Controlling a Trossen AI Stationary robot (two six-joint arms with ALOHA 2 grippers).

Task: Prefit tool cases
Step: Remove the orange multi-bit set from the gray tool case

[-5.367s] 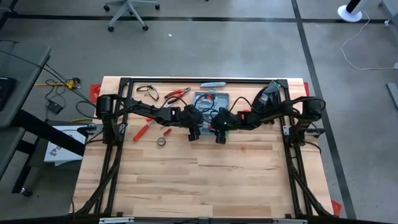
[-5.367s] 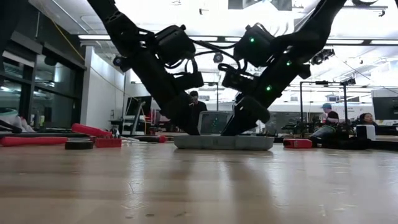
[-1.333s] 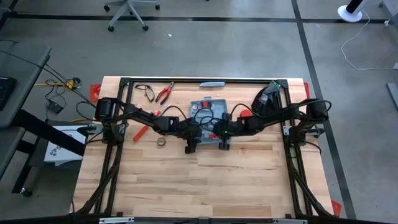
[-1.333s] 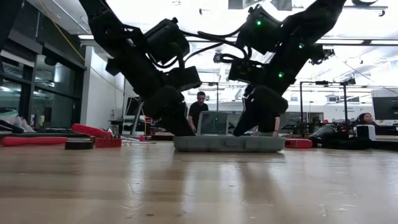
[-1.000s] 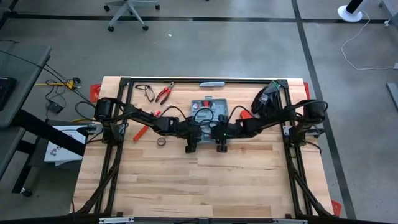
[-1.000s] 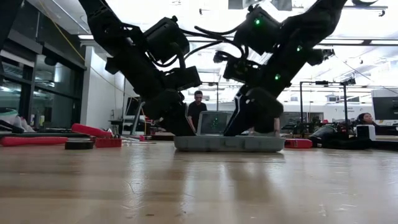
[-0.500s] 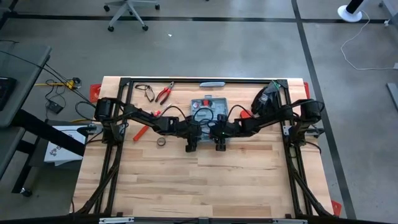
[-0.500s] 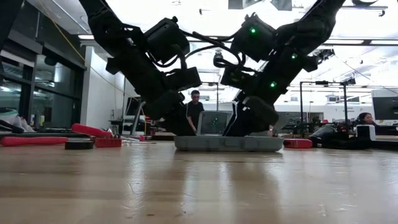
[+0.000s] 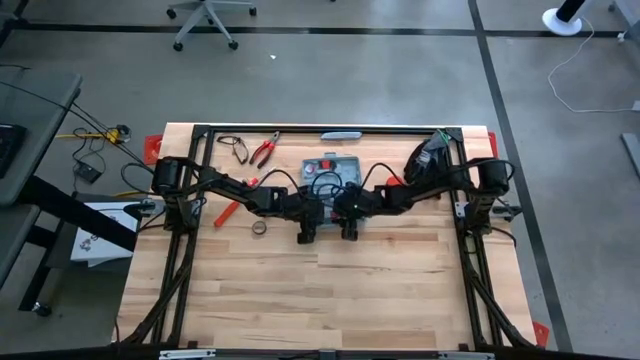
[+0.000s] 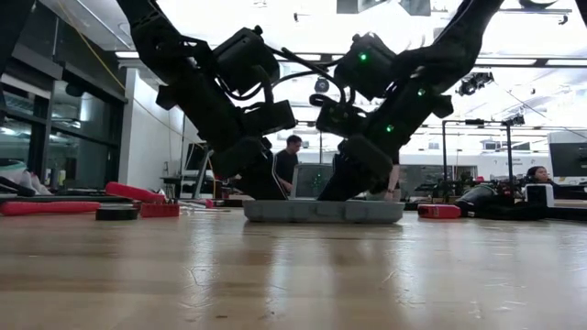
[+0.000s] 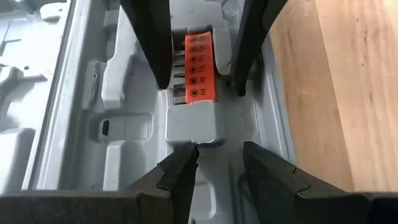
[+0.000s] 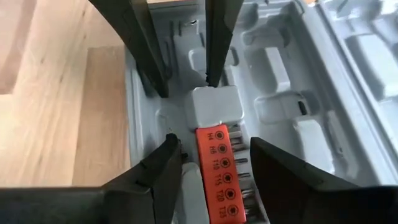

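Grey-blue plastic, the tool case lay open at the table's far middle, both grippers over its near edge. The left gripper and right gripper stood with fingers apart, straddling the orange bit holder from opposite ends. Crowded so closely, they risked colliding or shoving the light case.

Left gripper sits at the bottom with its jaws parted over the grey tool case. An orange bit holder is up top between the right gripper's fingers; wooden table on the right.
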